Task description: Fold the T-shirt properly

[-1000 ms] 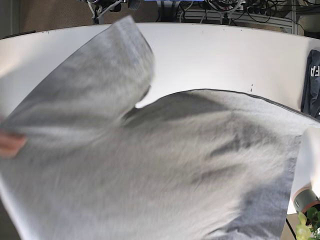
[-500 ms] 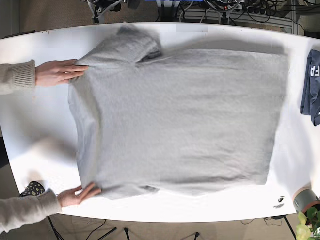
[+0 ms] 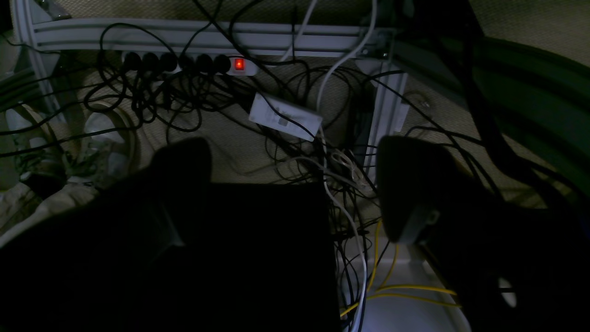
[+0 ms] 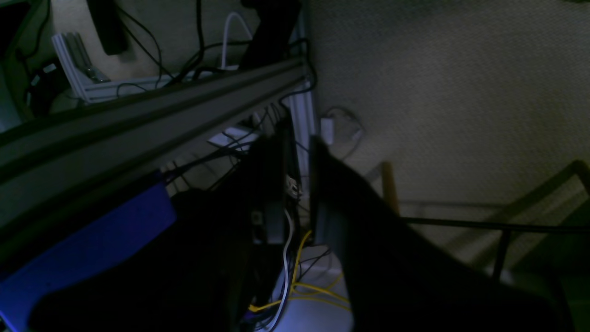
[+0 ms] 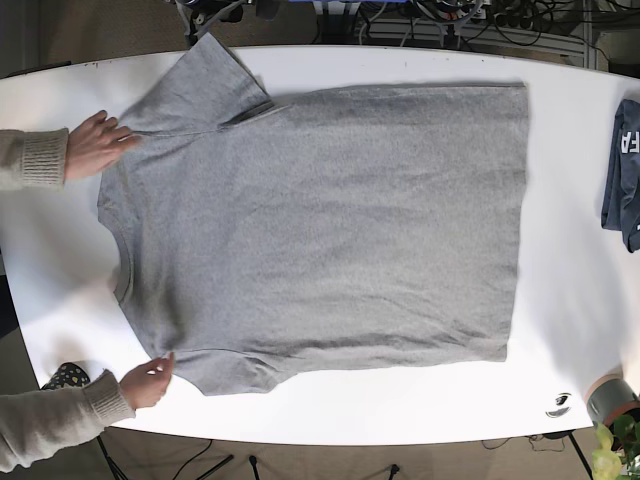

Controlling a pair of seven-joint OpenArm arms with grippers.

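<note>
You're at the laying-out step: the grey T-shirt (image 5: 320, 230) lies flat mid-table (image 5: 420, 70), while left gripper (image 3: 295, 193) gapes empty and right gripper (image 4: 295, 184) is barely parted, so next bring both to the shirt.

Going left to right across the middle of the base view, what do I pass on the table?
Hand at the shoulder → grey T-shirt spread flat → bare white table → dark blue garment at the right edge.
</note>
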